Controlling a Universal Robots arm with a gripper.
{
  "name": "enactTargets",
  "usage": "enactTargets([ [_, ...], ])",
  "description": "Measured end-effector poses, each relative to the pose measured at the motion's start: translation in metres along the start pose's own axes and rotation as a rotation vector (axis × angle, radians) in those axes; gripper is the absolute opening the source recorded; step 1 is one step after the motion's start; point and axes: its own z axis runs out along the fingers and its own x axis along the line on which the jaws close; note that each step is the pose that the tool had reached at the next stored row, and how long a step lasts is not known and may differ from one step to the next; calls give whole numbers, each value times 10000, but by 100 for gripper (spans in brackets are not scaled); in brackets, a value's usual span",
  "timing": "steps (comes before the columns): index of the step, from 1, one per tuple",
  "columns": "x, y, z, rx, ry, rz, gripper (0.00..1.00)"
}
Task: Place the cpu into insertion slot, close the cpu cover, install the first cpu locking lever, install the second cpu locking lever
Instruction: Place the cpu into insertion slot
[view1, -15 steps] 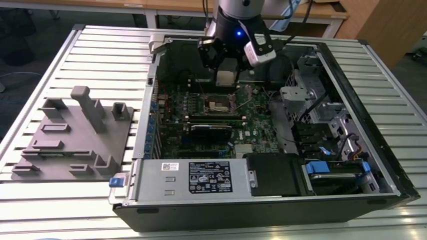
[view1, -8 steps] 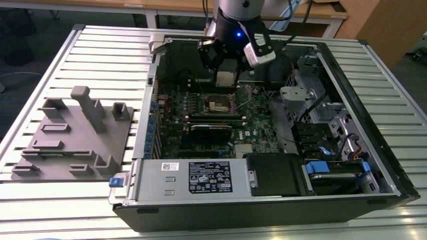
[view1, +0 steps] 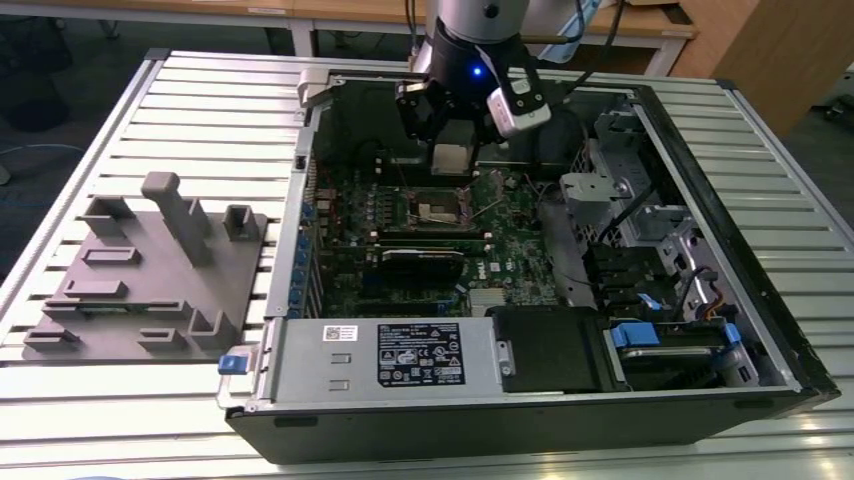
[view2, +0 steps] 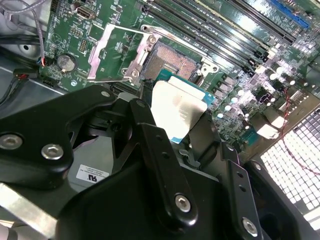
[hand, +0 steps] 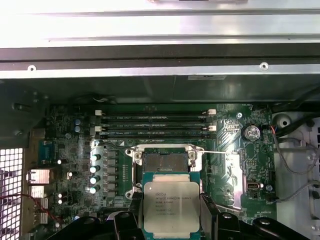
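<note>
Step one is in hand: the claw (hand: 169, 222) pinches the cpu (hand: 167, 202) by opposite edges. The insertion slot (hand: 166, 162) lies bare just ahead of and below the claw, its cpu cover (view2: 117, 52) flipped open alongside. Seating likely demands squaring the chip overhead, then lowering it level.

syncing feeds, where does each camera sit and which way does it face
Exterior view: stands apart, high, looking down into the open black computer case; the arm and gripper show.
First wrist view: on the wrist, facing the green motherboard; black fingers hold the silvery square cpu, the dark square socket beyond.
Second wrist view: on the wrist, looking obliquely past the gripper's black body at that board.
Both wrist views share cpu and socket.
</note>
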Motion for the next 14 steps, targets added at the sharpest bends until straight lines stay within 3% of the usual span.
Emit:
enactTargets([
  [14, -1, -4, 49, 1, 0, 0, 54],
])
